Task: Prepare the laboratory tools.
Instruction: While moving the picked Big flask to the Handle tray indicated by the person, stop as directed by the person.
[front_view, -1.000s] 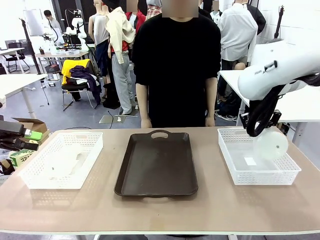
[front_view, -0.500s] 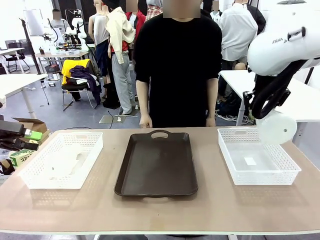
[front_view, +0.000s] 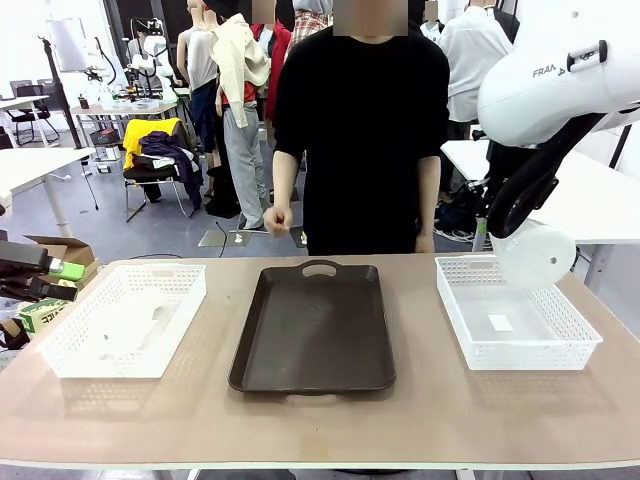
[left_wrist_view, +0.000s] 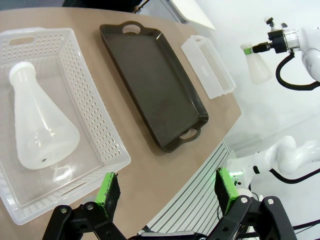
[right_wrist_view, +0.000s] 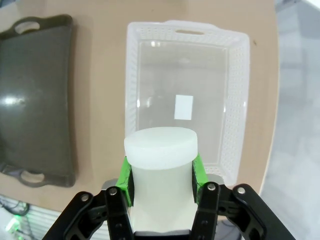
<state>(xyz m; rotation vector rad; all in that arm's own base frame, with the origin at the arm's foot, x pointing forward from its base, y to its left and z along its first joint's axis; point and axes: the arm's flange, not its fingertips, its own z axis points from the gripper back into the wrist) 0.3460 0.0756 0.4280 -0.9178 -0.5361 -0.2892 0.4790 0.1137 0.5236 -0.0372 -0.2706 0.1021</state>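
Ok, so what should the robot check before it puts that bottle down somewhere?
1. Is the right gripper shut on the held bottle at its neck: ok.
2. Does the held bottle hang clear above the right basket: ok.
3. Is the tray bare, with room to set a bottle down: ok.
4. Is the person's hand away from the tray: ok.
5. Is the left gripper open and clear of the other bottle, which lies in the left basket: ok.
6. Is the held bottle empty: cannot tell.
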